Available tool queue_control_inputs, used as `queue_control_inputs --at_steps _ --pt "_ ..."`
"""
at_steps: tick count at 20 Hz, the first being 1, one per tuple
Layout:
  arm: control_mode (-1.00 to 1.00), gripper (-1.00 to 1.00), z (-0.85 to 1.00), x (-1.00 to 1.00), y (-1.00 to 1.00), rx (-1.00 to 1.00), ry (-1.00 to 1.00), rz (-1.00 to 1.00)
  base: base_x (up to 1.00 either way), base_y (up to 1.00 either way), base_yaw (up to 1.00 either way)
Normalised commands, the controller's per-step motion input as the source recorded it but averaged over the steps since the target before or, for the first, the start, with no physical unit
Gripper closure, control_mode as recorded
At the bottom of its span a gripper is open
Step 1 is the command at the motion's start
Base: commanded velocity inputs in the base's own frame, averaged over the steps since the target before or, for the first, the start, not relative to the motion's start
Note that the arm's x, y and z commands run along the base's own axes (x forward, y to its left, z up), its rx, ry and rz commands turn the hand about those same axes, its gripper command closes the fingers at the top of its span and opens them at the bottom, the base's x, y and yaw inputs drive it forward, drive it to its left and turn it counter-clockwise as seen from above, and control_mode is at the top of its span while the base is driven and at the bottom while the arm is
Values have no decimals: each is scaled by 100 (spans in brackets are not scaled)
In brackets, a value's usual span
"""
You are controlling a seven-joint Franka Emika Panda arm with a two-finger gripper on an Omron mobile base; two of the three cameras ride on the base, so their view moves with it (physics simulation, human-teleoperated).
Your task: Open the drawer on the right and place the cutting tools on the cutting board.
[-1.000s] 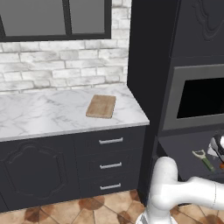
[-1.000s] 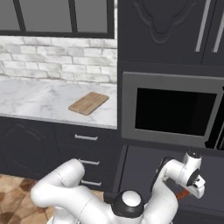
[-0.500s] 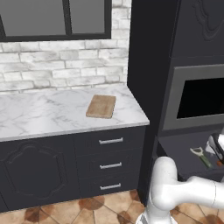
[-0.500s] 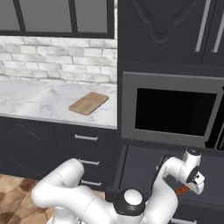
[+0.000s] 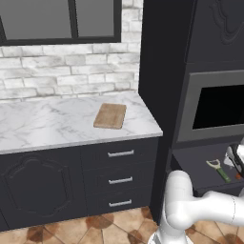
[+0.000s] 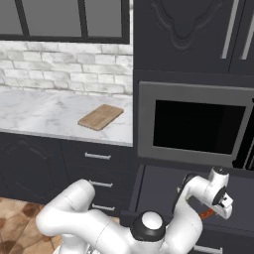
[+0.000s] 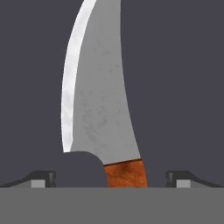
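Note:
The drawer (image 5: 193, 162) under the oven stands pulled out, also seen as the dark drawer (image 6: 158, 186). Inside lie the green-handled peeler (image 5: 218, 169) and the knife (image 7: 100, 100) with a silver blade and reddish-brown handle (image 6: 206, 214). My gripper (image 7: 111, 179) is low in the drawer, open, its fingertips (image 7: 43, 178) standing on either side of the knife's handle without touching it. The same gripper (image 5: 237, 164) sits just right of the peeler, and the gripper (image 6: 217, 208) hangs over the handle. The wooden cutting board (image 5: 110, 116) lies on the marble counter, also the board (image 6: 100, 117).
An oven (image 6: 196, 126) sits above the open drawer. Three narrow drawers with silver handles (image 5: 120, 179) are below the counter (image 5: 47, 124), left of the tall dark cabinet. A brick wall and window back the counter.
The hand has shifted only slightly over the knife in the drawer. The jaws have stayed open and the knife and peeler have shifted slightly back toward the oven with the drawer.

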Motion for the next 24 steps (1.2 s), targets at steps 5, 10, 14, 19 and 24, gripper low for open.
queue_control_inputs --at_steps 5,10,14,19,24 --pt "-100 -100 -27 -9 -7 -1 0 0 0 0 0" --pt "-100 100 -72 -21 0 -12 2 0 0 0 0" --pt "-100 100 -99 -69 -11 -14 10 0 0 0 0" --pt "-100 100 -94 -96 -25 -9 13 0 0 0 0" --pt "-100 100 -87 -100 -29 -1 10 0 0 0 0"
